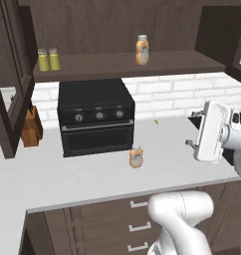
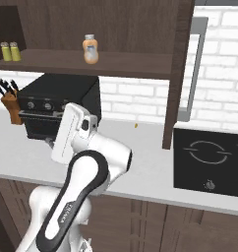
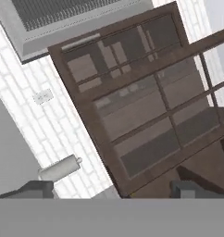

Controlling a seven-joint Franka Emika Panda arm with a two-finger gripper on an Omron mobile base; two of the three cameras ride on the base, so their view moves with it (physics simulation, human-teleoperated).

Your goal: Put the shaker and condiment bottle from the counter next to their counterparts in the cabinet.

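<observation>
Well apart: condiment bottle [image 1: 136, 156], counter [image 1: 67, 182] edge.

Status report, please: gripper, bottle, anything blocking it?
Gripper jaws open, empty. Condiment bottle upright on counter, beside toaster oven. Two shakers already shelved.

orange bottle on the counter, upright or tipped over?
Upright. The condiment bottle stands on the counter with its whitish cap on top, just in front of the black oven.
</observation>
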